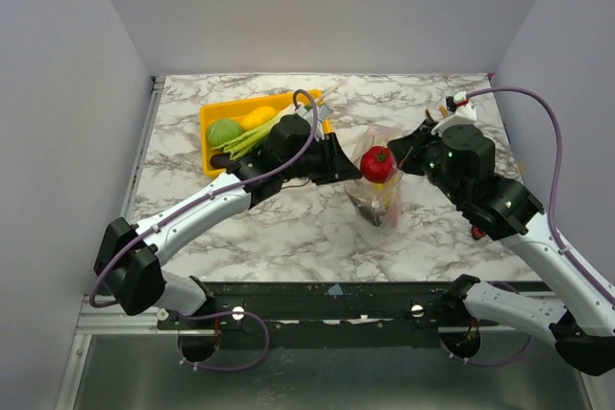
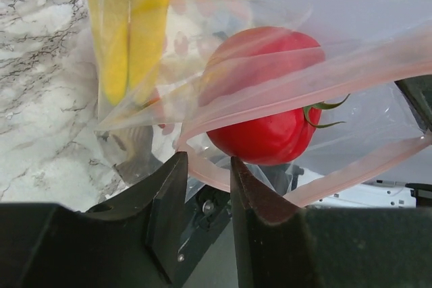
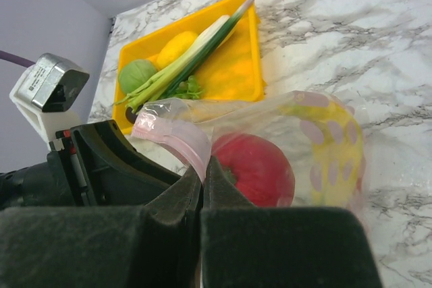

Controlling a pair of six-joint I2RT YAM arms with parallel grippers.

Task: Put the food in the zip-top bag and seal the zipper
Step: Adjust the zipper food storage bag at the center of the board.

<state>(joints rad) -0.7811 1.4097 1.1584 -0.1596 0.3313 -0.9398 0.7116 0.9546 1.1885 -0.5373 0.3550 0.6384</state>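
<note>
Zip-top bag (image 1: 384, 204) stands on the desk (image 1: 288, 228) between the two arms, with the red fruit (image 2: 266, 136) lodged at its mouth and the banana (image 2: 128, 32) deeper in. Right fingers (image 3: 226, 197) are pinched shut on the zipper (image 3: 179, 136), holding the mouth up. My left fingers (image 2: 169, 193) show a narrow gap with the pink rim at it (pinched or free, I cannot tell). Leeks (image 1: 252, 138), lying diagonally, and cabbage (image 1: 224, 132) sit in the yellow tray (image 1: 206, 146), left of the bag; I judge the left arm nearer.

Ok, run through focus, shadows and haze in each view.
Top external: evenly lit, sharp, soft shadows on the table. Left wrist: left gripper dark and soft-focused, tomato partly hazy behind the zip-top bag. Right wrist: right gripper a dark blur up close, yellow tray crisp.
</note>
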